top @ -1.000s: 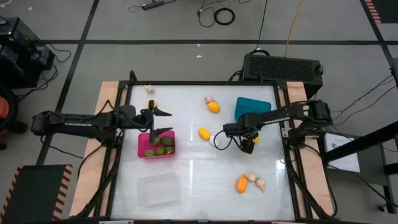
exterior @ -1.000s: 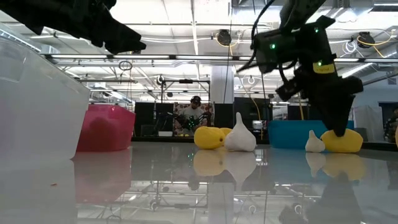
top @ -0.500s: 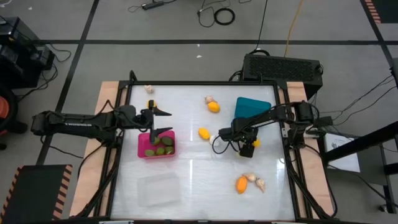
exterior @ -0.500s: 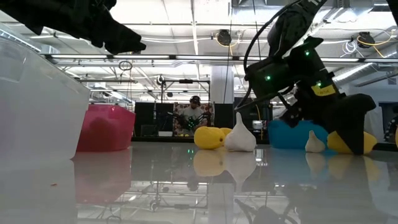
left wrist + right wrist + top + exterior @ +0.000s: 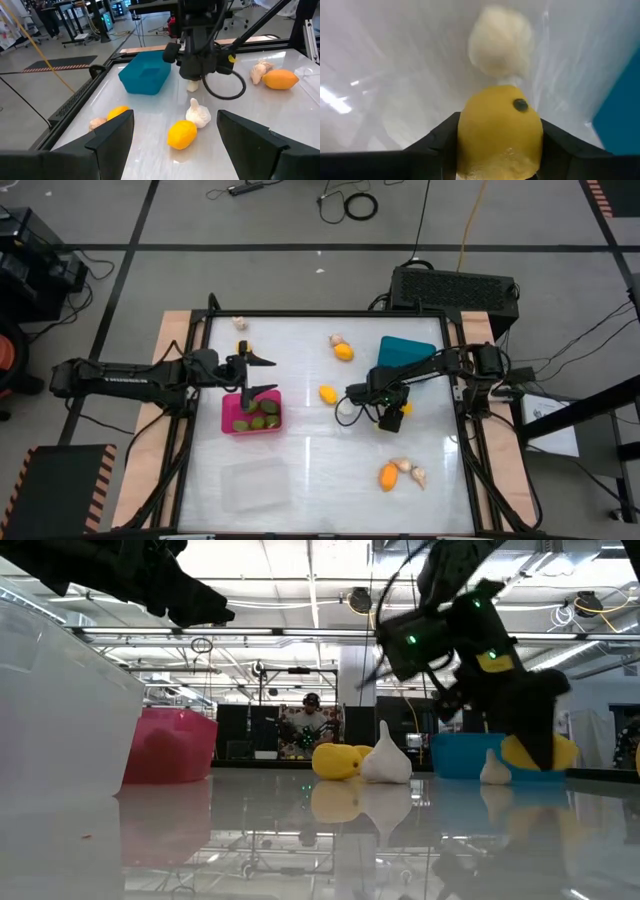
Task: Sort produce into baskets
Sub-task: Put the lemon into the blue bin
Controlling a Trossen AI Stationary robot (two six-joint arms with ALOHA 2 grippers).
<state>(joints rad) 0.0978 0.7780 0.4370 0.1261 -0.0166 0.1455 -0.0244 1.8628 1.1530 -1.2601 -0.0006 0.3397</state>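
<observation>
My right gripper (image 5: pixel 391 416) is shut on a yellow fruit (image 5: pixel 500 132) just in front of the teal basket (image 5: pixel 405 352). It holds the fruit a little above the table (image 5: pixel 535 752). A garlic bulb (image 5: pixel 500 42) lies on the table right beside it. My left gripper (image 5: pixel 262 376) hangs open and empty over the pink basket (image 5: pixel 250 412), which holds several green fruits (image 5: pixel 262 420). The clear basket (image 5: pixel 255 483) stands near the front edge. My right gripper pinches the yellow fruit by its two opposite sides (image 5: pixel 470 135) between its two fingers (image 5: pixel 437 140). The fingers come from above and point down. The fruit is lifted clear of the table, just beside the garlic bulb (image 5: pixel 495 770).
Loose produce lies about: a yellow fruit (image 5: pixel 327 393) mid-table, a yellow fruit with garlic (image 5: pixel 343 352) farther back, an orange fruit with two garlic bulbs (image 5: pixel 388 476) at the front right, and garlic (image 5: pixel 238 323) and a yellow piece (image 5: pixel 241 347) at the far left.
My right gripper has dipped down onto the yellow fruit beside the garlic bulb, taken hold of it and lifted it clear of the table, shifting slightly toward the table's left. The garlic bulb has stayed on the table.
</observation>
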